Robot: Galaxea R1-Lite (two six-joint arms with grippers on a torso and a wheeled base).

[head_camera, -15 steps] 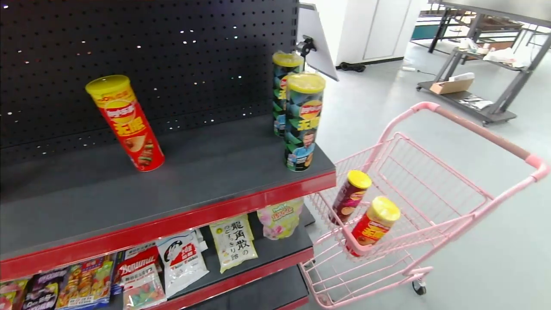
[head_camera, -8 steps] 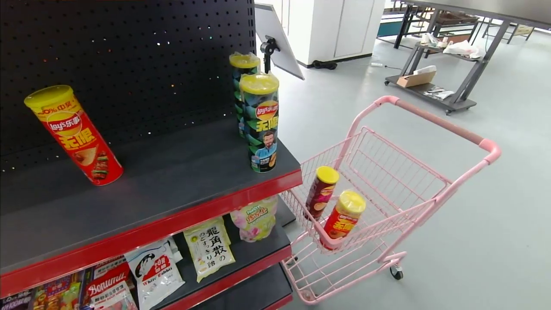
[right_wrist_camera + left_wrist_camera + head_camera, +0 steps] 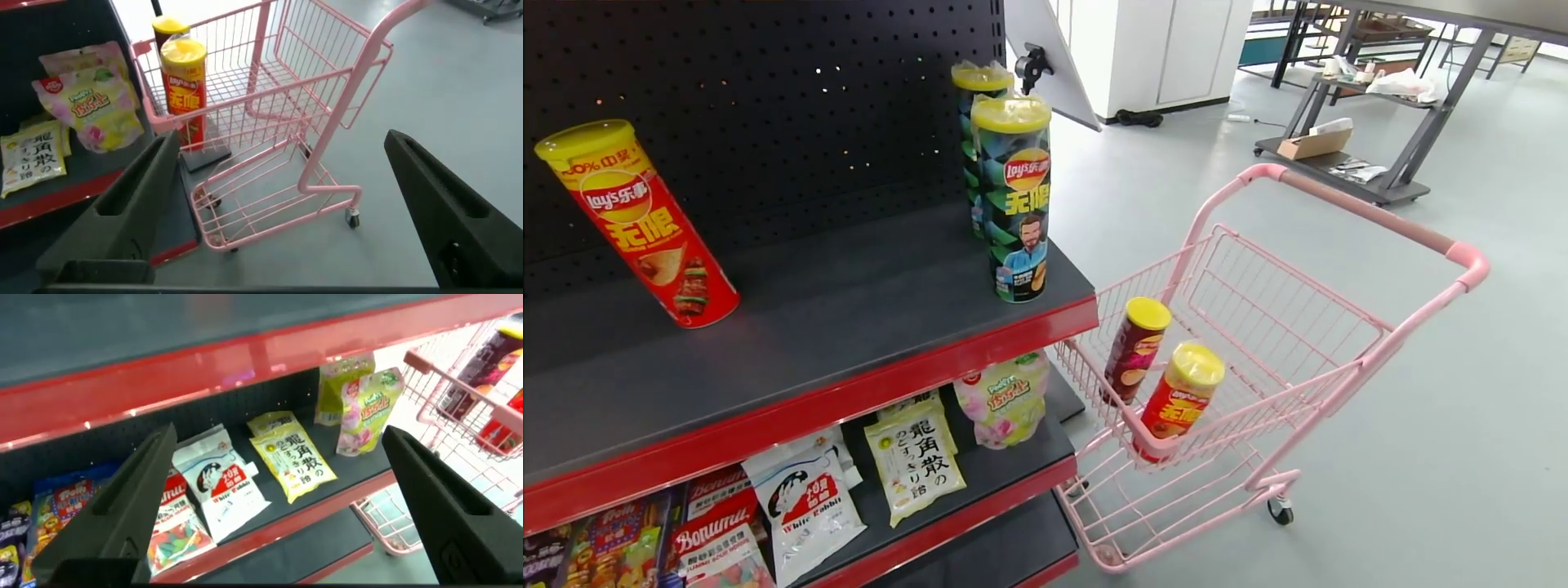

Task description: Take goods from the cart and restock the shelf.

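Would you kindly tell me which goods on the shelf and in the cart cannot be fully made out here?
- Head view: the rear green can is mostly hidden behind the front green can.
- Right wrist view: the dark can in the cart is covered up to its top by the red can.
- Head view: the snack bags on the lower shelf are cut off by the bottom left edge.

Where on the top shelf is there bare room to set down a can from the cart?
The widest bare patch on the top shelf lies between the red can at its left and the two green cans at its right end. That right corner is crowded; the lower shelf is packed with snack bags.
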